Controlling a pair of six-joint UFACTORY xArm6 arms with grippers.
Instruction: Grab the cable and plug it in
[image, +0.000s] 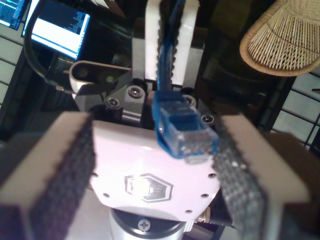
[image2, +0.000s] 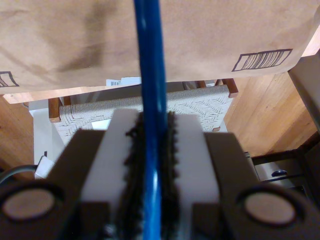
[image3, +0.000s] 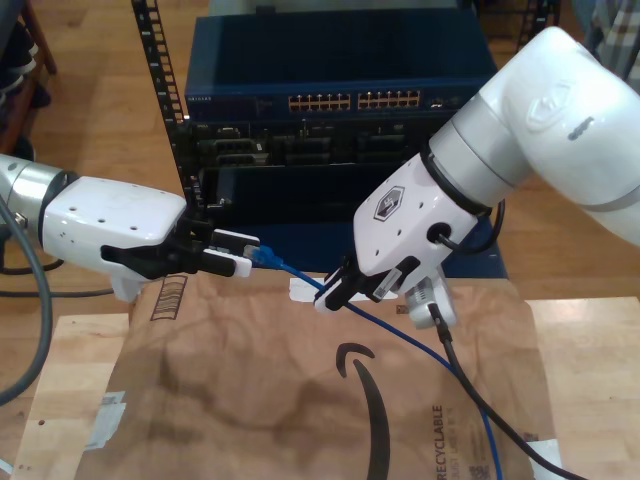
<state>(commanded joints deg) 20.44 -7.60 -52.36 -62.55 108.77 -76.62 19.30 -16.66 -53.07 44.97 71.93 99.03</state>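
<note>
The blue cable (image3: 420, 345) runs from the exterior view's lower right up across the brown paper to its clear plug (image3: 264, 257). My second gripper (image3: 330, 295), on the white arm at the exterior view's right, is shut on the cable a short way behind the plug. The second wrist view has the cable (image2: 150, 75) pinched between the toothed pads of that gripper (image2: 150, 145). My first gripper (image3: 238, 256), on the arm at the exterior view's left, is open. Its dark pads (image: 70, 170) stand wide apart either side of the plug (image: 185, 132), which points out of the second gripper (image: 167, 45).
Behind the grippers a rack holds a blue network switch (image3: 350, 100) with rows of ports. Brown packing paper (image3: 250, 400) covers the wooden table (image3: 590, 380). A thick black robot cable (image3: 480, 400) hangs from the second arm. A black rack rail (image3: 165, 90) stands at the exterior view's left.
</note>
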